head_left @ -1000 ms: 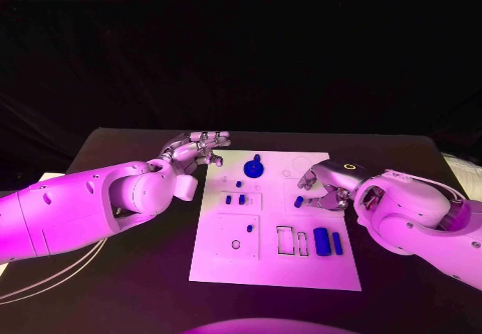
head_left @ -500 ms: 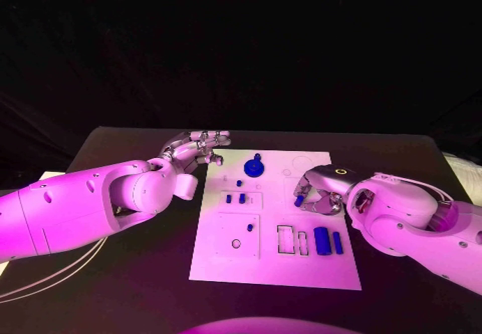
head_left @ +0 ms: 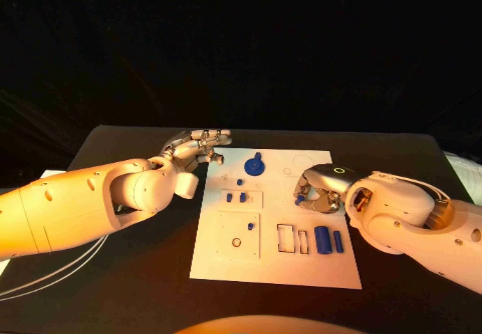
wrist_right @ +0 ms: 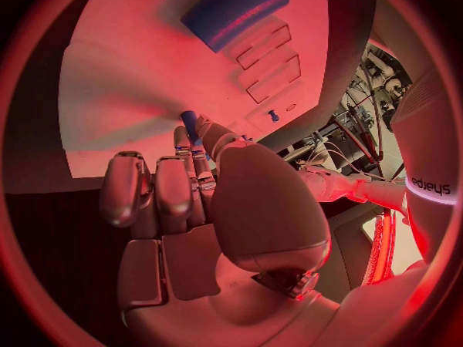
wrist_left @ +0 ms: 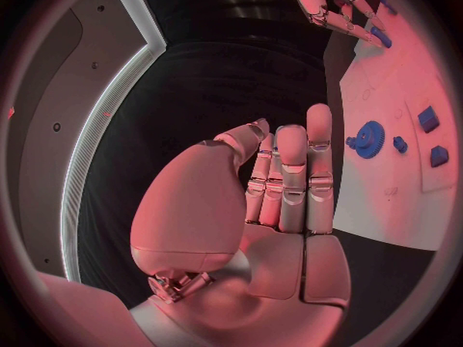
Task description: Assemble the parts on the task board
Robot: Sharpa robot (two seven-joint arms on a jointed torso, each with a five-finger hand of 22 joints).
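Right hand [head_left: 320, 193] is over the white board [head_left: 276, 271], pinching a small blue peg [head_left: 299, 200] between its fingertips, so one piece is picked up and not yet seated. Toward the robot from that hand lie two blue bars [head_left: 322, 239] beside empty slots. Left hand [head_left: 197, 147] waits at the board's far corner, fingers straight, holding nothing; the blue gear [head_left: 255, 166] sits just beside it. Plenty left, I'd judge.
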